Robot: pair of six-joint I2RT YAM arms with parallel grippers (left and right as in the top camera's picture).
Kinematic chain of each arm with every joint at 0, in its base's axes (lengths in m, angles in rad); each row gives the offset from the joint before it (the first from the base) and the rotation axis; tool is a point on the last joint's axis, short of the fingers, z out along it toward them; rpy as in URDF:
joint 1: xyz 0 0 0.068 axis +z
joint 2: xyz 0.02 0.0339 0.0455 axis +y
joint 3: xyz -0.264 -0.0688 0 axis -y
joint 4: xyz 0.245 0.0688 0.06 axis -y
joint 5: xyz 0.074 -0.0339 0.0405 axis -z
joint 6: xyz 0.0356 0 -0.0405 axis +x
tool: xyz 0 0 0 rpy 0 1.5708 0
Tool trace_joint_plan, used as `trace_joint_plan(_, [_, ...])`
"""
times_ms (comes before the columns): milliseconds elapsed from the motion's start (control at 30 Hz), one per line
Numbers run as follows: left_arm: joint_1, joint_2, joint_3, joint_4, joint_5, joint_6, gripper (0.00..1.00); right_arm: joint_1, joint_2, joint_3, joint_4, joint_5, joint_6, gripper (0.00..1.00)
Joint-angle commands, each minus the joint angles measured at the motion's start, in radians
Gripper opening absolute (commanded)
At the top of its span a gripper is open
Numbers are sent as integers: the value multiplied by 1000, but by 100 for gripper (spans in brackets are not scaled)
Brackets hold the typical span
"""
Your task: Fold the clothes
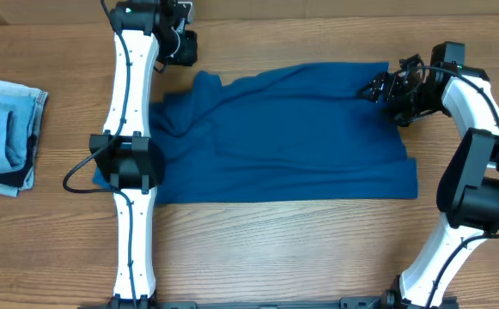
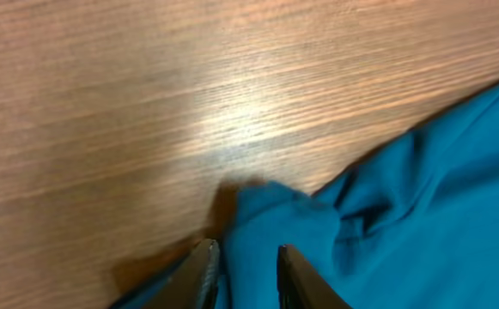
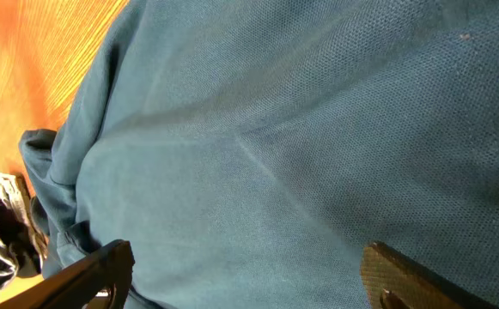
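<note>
Shirt [image 1: 292,137] lies spread mostly flat on the table [image 1: 275,249], bunched at its far left corner. Left gripper [image 2: 246,251] sits at that corner, jaws narrow with no fold between them. Right gripper [image 3: 247,251] is wide open above the shirt's far right corner, holding nothing. Jeans stack [image 1: 4,133] lies well left of the shirt.

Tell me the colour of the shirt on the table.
The shirt is plain deep teal-blue; overhead view.

Teal shirt [image 1: 283,137]: one, centre of frame.
Denim stack [image 1: 4,133]: one, left edge.
Robot arms: two, left arm [image 1: 133,172] and right arm [image 1: 477,172].
Grippers: two, left gripper [image 1: 183,47] upper left, right gripper [image 1: 378,88] upper right.
</note>
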Motion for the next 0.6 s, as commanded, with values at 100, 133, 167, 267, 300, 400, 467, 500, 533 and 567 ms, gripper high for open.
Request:
trace_joint_plan(100, [4, -39, -5, -88, -15, 19, 63, 0, -20, 14, 3, -8, 0, 88])
trace_joint_plan(133, [4, -39, -22, -77, -15, 24, 66, 0, -20, 14, 3, -8, 0, 88])
trace_joint_plan(167, [4, -38, -42, -56, -14, 24, 68, 0, -20, 14, 3, -8, 0, 88])
trace_joint_plan(267, [3, -37, -132, 53, 16, 23, 72, 0, -20, 14, 2, -8, 0, 88])
trace_joint_plan(300, [4, -37, -158, 84, 34, 23, 74, 0, -20, 14, 2, -9, 0, 88])
trace_joint_plan(400, [3, -36, -263, 190, 78, 16, 73, 0, -20, 14, -4, -8, 0, 88])
trace_joint_plan(467, [3, -36, -296, 221, 122, 17, 62, 0, -20, 14, -11, -8, 0, 88])
trace_joint_plan(500, [3, -36, -300, 227, 140, 18, 50, 0, -20, 14, -14, -8, 0, 88])
trace_joint_plan(533, [3, -36, -299, 230, 148, 17, 35, 0, -20, 14, -17, -8, 0, 88])
trace_joint_plan(567, [3, -37, -297, 229, 161, 17, 27, 0, -20, 14, -20, -8, 0, 88])
